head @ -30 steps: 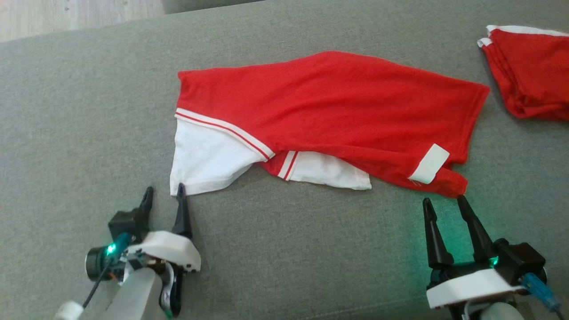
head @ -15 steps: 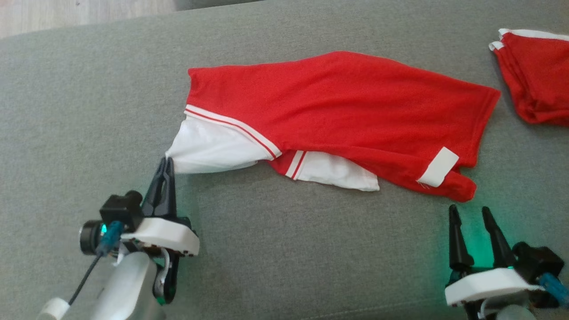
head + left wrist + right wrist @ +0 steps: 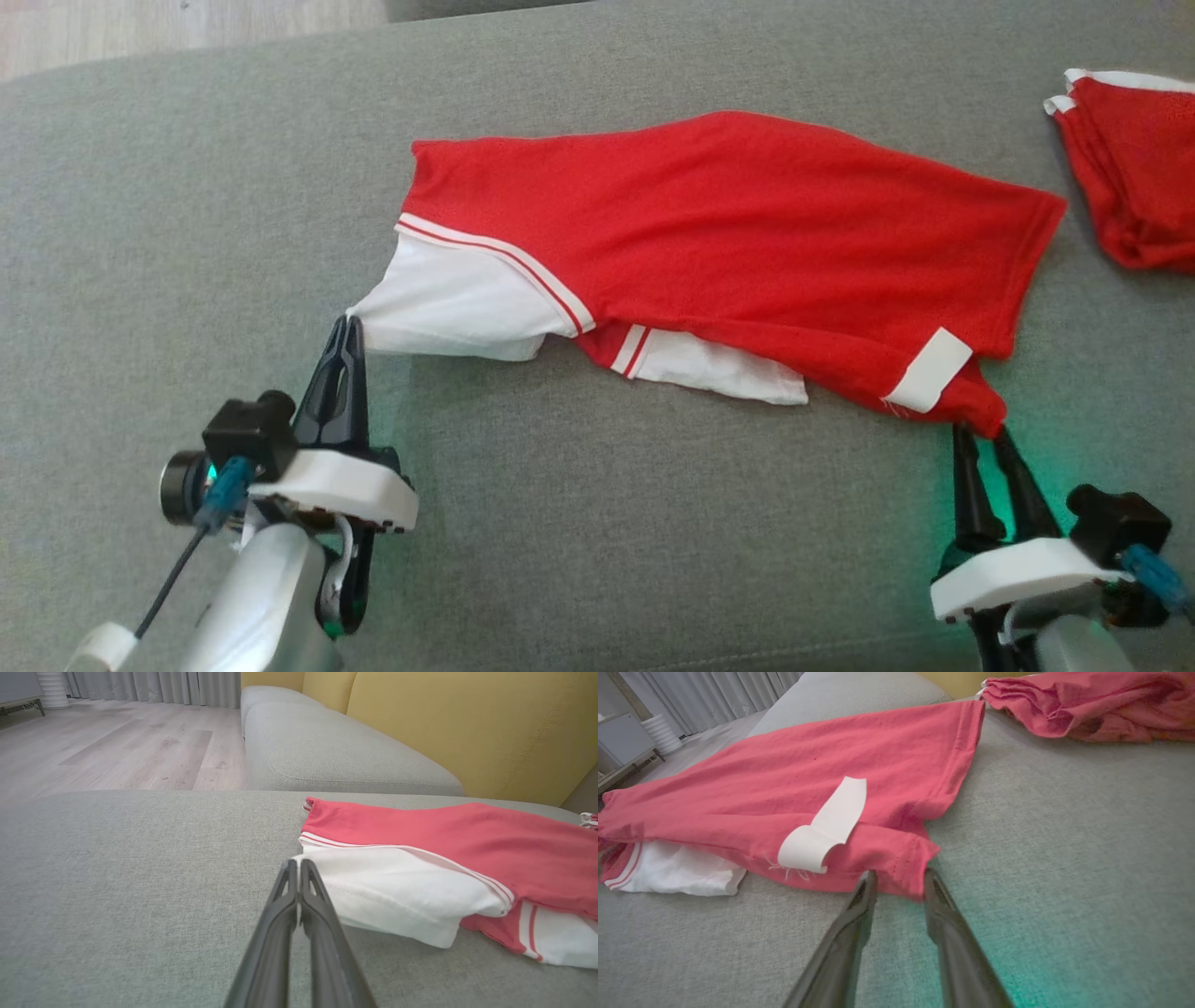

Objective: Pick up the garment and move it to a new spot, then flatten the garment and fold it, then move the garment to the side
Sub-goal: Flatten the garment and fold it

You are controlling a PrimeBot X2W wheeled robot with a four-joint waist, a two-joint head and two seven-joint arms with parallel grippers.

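Left pincer [image 3: 347,325] nipping garment [image 3: 728,215] sleeve, right pincer [image 3: 980,432] — straddling hem

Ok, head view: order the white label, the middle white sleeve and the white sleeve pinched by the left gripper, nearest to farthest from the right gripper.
1. The white label, just up-left of the right gripper.
2. The middle white sleeve, centre of the near edge.
3. The pinched white sleeve, far left at the left gripper.

Garment [image 3: 747,215] lies on cushion [image 3: 187,233], folded pile [image 3: 1134,168] at right
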